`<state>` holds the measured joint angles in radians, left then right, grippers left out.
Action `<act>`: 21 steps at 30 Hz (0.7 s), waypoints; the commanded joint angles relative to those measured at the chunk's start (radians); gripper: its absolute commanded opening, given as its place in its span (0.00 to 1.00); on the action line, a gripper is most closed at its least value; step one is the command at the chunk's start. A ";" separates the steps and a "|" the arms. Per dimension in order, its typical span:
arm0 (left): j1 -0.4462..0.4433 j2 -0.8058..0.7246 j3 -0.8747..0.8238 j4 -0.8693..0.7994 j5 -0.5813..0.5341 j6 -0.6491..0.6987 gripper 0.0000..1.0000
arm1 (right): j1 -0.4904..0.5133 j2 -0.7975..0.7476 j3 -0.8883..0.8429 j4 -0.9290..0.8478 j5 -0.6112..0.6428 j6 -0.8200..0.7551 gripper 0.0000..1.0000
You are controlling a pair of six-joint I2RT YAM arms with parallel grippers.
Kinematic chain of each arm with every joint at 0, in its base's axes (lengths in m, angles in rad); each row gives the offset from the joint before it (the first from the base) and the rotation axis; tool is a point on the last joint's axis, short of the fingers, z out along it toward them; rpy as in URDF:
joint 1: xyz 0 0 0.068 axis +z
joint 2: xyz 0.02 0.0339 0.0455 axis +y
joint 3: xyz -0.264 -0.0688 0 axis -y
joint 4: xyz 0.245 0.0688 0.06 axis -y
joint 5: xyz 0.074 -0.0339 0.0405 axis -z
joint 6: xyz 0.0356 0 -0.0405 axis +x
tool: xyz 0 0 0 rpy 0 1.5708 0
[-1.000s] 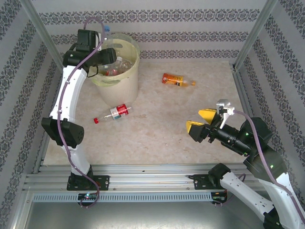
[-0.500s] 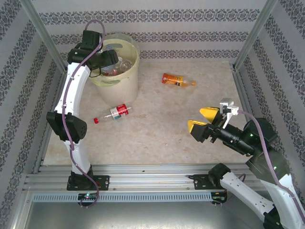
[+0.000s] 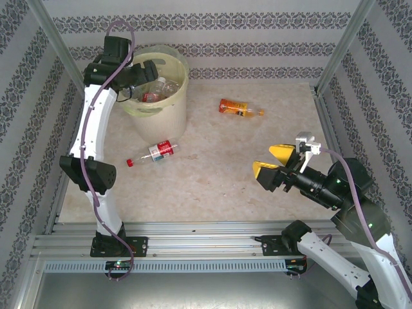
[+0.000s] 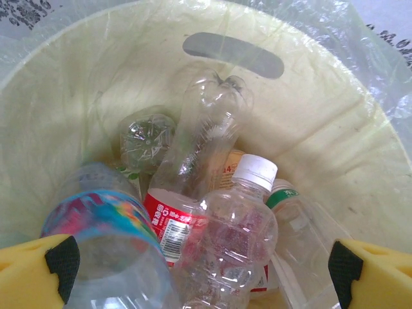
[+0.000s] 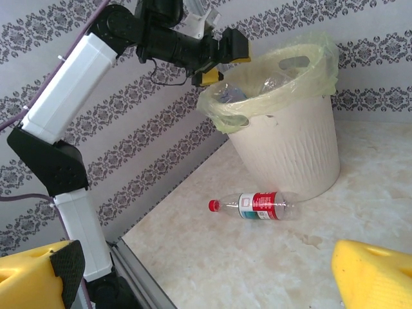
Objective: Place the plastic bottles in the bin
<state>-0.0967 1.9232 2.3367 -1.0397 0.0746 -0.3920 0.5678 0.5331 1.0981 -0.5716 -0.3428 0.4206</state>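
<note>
At the upper left of the overhead frame, the left tool (image 3: 148, 68) hangs over the mouth of the bin (image 3: 172, 112), fingers spread wide and clasping nothing. Its wrist camera looks down on a heap of plastic bottles (image 4: 199, 167) inside the liner, a blue-labelled bottle (image 4: 106, 222) lying just beside one pad. Below the bin, left of centre, a red-labelled bottle (image 3: 158, 152) lies on the desk (image 3: 212, 187), long axis running from its red cap at lower left up to the right. It is nearer the left arm, down-frame from that tool. Above centre lies an orange-labelled bottle (image 3: 238, 107), long axis nearly across the frame, dipping to the right. At lower right the right tool (image 3: 271, 161) hovers wide open and empty, with the orange-labelled bottle up-frame and slightly left of it. That one looks the likelier pick for the right arm.
</note>
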 commanded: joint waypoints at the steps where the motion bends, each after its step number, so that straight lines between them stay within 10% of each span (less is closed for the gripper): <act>1: 0.008 -0.108 -0.008 0.007 0.018 0.076 1.00 | 0.010 0.000 0.019 0.015 -0.018 0.007 0.98; 10: 0.009 -0.397 -0.333 0.079 0.036 0.173 1.00 | 0.011 -0.006 0.002 0.030 -0.020 0.013 0.98; 21: 0.006 -0.750 -0.940 0.279 0.349 0.282 1.00 | 0.010 -0.012 -0.014 0.042 -0.023 0.026 0.98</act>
<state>-0.0959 1.1980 1.4662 -0.8352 0.3187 -0.1734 0.5678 0.5323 1.0935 -0.5686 -0.3504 0.4252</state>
